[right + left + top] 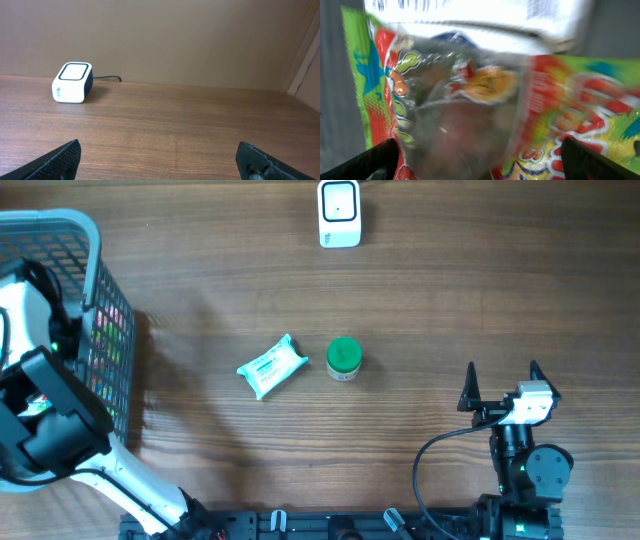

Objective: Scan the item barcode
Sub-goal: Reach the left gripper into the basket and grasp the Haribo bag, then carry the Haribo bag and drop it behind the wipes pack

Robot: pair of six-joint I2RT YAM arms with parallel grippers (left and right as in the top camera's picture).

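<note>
Left pincer: the left gripper (pixel 480 162) had its jaws spread wide, the two dark fingertips (pixel 367 162) showing only in the lower left and lower right corners of the wrist view; nothing was clamped between them.
Left pincer contact: whether either finger touched the packaging could not be told.
Item: a bright sweets bag (pixel 470 115) in red, green and yellow with a clear window filled the left wrist view, between the spread fingers and just beyond them, blurred.
Above the item: a white package (pixel 470 12) with dark print lay along the top edge of that view, too blurred to read.
Left arm: the left arm (pixel 45 415) hung over the grey basket (pixel 95 280) at the left edge of the overhead frame, pointing down into it.
Right pincer: the right gripper (pixel 502 370) was also wide open and empty, at lower right above the table (pixel 450 290), its arm folded low.
Scanner: the white barcode scanner (pixel 339 213) stood at top centre, well apart from both pincers.
Mid-table: a wipes packet (pixel 270 367) and a green-lidded jar (pixel 344 358) lay just beside each other.
</note>
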